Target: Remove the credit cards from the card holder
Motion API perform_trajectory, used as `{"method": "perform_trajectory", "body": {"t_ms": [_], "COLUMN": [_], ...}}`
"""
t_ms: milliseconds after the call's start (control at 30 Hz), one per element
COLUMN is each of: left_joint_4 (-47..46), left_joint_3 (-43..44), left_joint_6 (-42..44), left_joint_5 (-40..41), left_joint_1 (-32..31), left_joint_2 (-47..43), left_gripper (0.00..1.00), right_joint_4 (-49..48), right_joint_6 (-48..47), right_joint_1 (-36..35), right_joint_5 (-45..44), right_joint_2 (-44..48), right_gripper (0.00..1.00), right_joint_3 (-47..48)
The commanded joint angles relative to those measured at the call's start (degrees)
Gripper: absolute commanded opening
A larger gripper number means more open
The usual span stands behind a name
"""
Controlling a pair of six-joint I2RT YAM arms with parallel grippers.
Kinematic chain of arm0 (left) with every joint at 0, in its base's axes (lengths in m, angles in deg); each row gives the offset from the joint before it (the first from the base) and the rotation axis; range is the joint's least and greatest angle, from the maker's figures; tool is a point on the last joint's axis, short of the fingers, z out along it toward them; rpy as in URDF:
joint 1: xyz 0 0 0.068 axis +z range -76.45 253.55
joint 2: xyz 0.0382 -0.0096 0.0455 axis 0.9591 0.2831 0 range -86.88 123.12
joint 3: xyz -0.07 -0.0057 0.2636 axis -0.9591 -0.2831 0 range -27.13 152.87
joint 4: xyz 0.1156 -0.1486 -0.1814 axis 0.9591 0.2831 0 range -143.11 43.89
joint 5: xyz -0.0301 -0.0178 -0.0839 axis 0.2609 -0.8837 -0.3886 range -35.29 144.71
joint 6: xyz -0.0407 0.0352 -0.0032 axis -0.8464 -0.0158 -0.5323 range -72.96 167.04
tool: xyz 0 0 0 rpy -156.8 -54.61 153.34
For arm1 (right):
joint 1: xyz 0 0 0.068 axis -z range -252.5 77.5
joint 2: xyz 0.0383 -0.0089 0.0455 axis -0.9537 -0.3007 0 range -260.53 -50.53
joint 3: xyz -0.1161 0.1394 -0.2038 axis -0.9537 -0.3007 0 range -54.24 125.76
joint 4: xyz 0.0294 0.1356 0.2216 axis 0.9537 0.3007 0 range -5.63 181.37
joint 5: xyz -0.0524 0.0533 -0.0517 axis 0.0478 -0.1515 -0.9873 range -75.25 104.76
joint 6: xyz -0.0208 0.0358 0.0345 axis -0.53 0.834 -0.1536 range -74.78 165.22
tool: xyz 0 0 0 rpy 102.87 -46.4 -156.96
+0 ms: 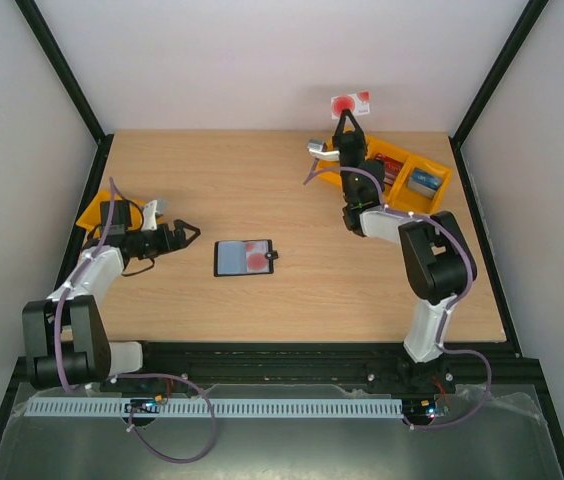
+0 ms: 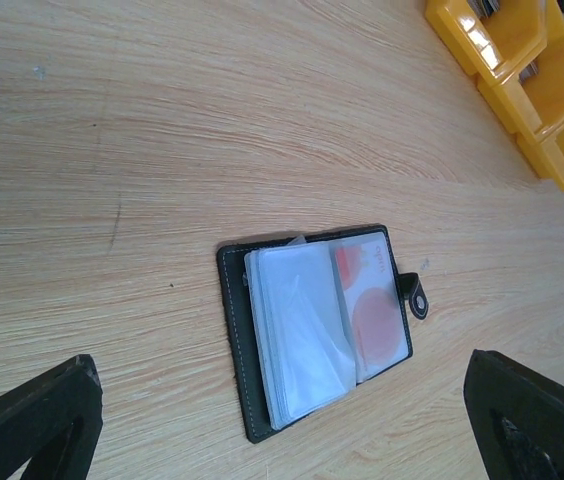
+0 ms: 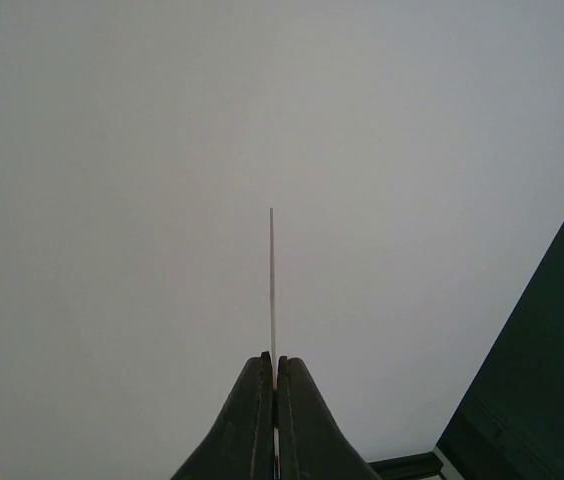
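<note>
I see the right gripper [image 1: 347, 122] raised over the far right of the table [image 1: 212, 190], beside the compartmented yellow tray [image 1: 432, 165]. Its 2 fingers [image 3: 250, 420] are pressed together on 1 credit card [image 1: 350, 102]. From above, that card is pale with round red marks and stands out against the back wall. In the right wrist view it shows edge-on as a thin line rising from between the fingertips.

The card holder [image 1: 245, 257] lies open and flat near the middle of the table, between the 2 arms and closer to the left one. Its clear sleeves [image 2: 302, 335] face up. In the left wrist view a 2nd card [image 2: 372, 310], with the same red blotches, sits in the pocket on the side of the snap tab [image 2: 415, 294]. The loose sleeves are fanned over the other half, and I cannot tell whether they hold anything.

The left gripper [image 1: 188, 235] sits low over the table with its jaws spread wide, pointing at the card holder but apart from it and touching nothing. Its dark fingers [image 2: 32, 425] frame the holder at the bottom corners of the left wrist view. A 2nd yellow tray [image 1: 92, 212] lies at the left edge, partly under the left arm.
</note>
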Motion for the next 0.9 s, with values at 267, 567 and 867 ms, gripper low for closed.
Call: {"method": "perform_trajectory", "body": {"t_ms": [267,567,867], "left_joint_4": [8.73,46.76,59.41], "left_joint_3": [11.74,51.86,57.31], "left_joint_6": [6.86,26.45,30.14], "left_joint_5": [-3.61,2.48,25.48], "left_joint_1": [1.26,1.26,3.67], "left_joint_2": [2.02,18.40,17.33], "left_gripper": [0.99,0.99,0.99], "right_joint_4": [-6.93,20.17,12.78], "right_joint_6": [20.33,56.04,90.47], "right_joint_1": [-3.71,-9.16,-10.32], "right_joint_5": [-1.91,16.26,26.93], "right_joint_2": [12.89,21.45,24.46], "right_gripper": [0.02,0.02,0.02], "right_joint_3": [-8.73,-6.16,-11.73]}}
